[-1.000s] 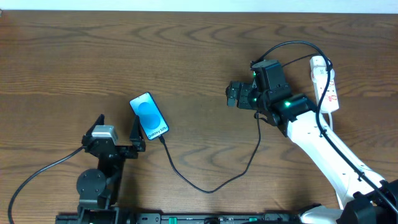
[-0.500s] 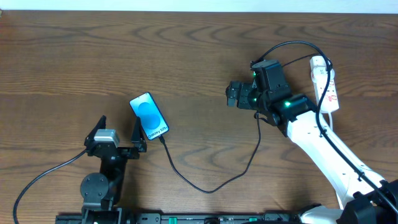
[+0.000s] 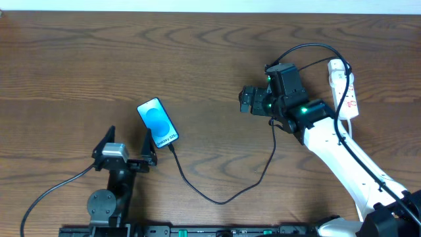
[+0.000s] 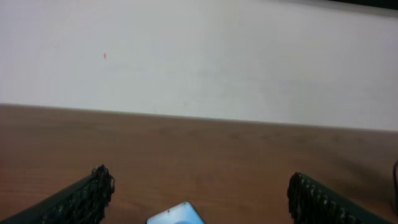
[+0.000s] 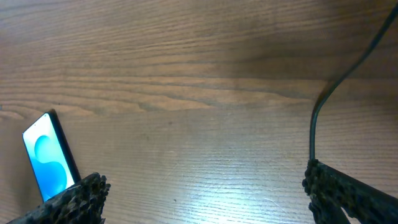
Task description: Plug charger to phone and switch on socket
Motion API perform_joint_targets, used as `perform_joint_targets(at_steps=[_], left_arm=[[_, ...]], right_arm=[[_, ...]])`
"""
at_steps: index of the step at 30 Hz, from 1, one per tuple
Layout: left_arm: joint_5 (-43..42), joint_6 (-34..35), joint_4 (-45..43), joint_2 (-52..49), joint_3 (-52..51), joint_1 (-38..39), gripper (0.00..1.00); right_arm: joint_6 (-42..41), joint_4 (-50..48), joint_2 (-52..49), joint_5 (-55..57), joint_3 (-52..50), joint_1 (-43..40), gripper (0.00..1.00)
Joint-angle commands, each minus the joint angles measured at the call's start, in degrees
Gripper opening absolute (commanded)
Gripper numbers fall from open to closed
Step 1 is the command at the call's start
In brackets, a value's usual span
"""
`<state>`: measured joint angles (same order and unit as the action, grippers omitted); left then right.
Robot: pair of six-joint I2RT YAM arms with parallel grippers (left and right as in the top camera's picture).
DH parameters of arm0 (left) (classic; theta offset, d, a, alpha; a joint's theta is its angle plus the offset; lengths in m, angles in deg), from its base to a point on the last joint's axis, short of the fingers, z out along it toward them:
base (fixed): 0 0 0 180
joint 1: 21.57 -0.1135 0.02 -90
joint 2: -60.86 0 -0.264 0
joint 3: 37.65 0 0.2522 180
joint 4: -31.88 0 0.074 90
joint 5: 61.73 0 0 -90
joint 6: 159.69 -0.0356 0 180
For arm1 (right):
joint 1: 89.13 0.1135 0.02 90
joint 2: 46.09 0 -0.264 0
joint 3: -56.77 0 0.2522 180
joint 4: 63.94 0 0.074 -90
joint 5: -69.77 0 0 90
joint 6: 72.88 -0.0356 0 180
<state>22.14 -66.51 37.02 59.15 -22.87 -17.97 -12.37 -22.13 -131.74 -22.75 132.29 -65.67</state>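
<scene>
We've got the charger (image 3: 223,197) seemingly seated in the phone (image 3: 158,123) mid-table, left gripper (image 3: 128,134) and right gripper (image 3: 243,101) both spread wide and empty, so only the switch on the socket (image 3: 346,89) at the right edge looks left.

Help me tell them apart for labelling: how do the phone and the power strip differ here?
The phone is short and black-edged, with a lit light-blue screen; the power strip is long, narrow and white with red marks. The phone lies diagonally, left of centre; the power strip runs almost straight front to back near the right edge. Both rest flat on the wooden table.
</scene>
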Motion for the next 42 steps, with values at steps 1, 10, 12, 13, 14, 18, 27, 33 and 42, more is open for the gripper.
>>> perform_joint_targets(at_steps=[1, 10, 12, 13, 14, 18, 27, 33, 42], left_arm=[[-2.3, 0.5, 0.9, 1.6, -0.8, 0.1, 0.91], [-2.3, 0.5, 2.6, 1.6, -0.8, 0.1, 0.91], [-2.2, 0.4, 4.8, 1.6, -0.8, 0.1, 0.92], [-2.2, 0.3, 6.3, 1.6, -0.8, 0.1, 0.91], [-2.2, 0.0, 8.0, 1.6, -0.8, 0.1, 0.91], [-1.9, -0.7, 12.2, 1.6, -0.8, 0.1, 0.91], [-2.2, -4.3, 12.2, 1.6, -0.8, 0.1, 0.91], [-2.4, -4.7, 12.1, 1.6, -0.8, 0.1, 0.91], [-2.4, -4.7, 12.0, 1.6, -0.8, 0.1, 0.91]], right_arm=[[0.4, 0.0, 0.5, 0.9, 0.2, -0.1, 0.99], [0.4, 0.1, 0.5, 0.9, 0.2, -0.1, 0.99], [0.4, 0.0, 0.5, 0.9, 0.2, -0.1, 0.99], [0.4, 0.1, 0.5, 0.9, 0.2, -0.1, 0.99], [0.4, 0.0, 0.5, 0.9, 0.2, -0.1, 0.99], [0.4, 0.1, 0.5, 0.9, 0.2, -0.1, 0.99], [0.4, 0.1, 0.5, 0.9, 0.2, -0.1, 0.99], [0.4, 0.1, 0.5, 0.9, 0.2, -0.1, 0.99], [0.4, 0.1, 0.5, 0.9, 0.2, -0.1, 0.99]])
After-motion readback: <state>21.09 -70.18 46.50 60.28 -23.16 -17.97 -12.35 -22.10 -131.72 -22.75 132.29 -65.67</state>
